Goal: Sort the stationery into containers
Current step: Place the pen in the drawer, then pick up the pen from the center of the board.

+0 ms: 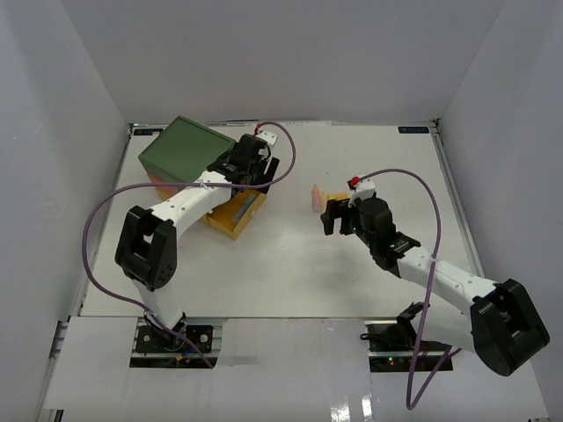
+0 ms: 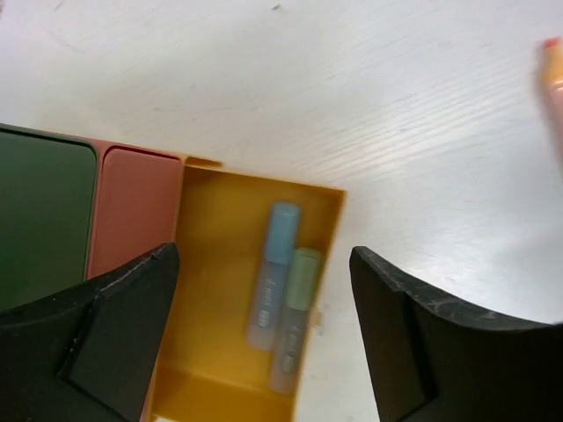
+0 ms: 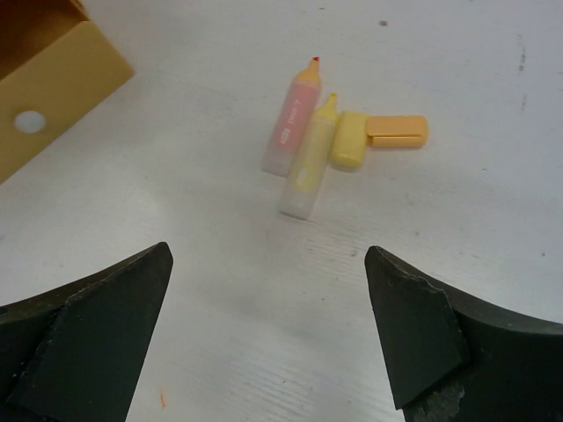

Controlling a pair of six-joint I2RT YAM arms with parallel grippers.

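The containers are one small chest [image 1: 183, 148] with a green top, an orange-red middle layer [image 2: 132, 211] and a yellow bottom drawer [image 2: 211, 264] pulled open. A blue marker [image 2: 274, 272] and a mint green marker [image 2: 296, 316] lie side by side inside that drawer. My left gripper [image 2: 264, 253] hangs open right above it with nothing between its fingers. On the table lie a pink marker [image 3: 292, 119], a yellow marker [image 3: 310, 163], a yellow cap [image 3: 349, 141] and an orange cap [image 3: 398, 132]. My right gripper [image 3: 268, 255] stands open just short of them, holding nothing.
The yellow drawer's front with its white knob [image 3: 29, 121] shows at the top left of the right wrist view. White walls enclose the table [image 1: 290, 264] on three sides. Purple cables [image 1: 97, 220] loop from both arms.
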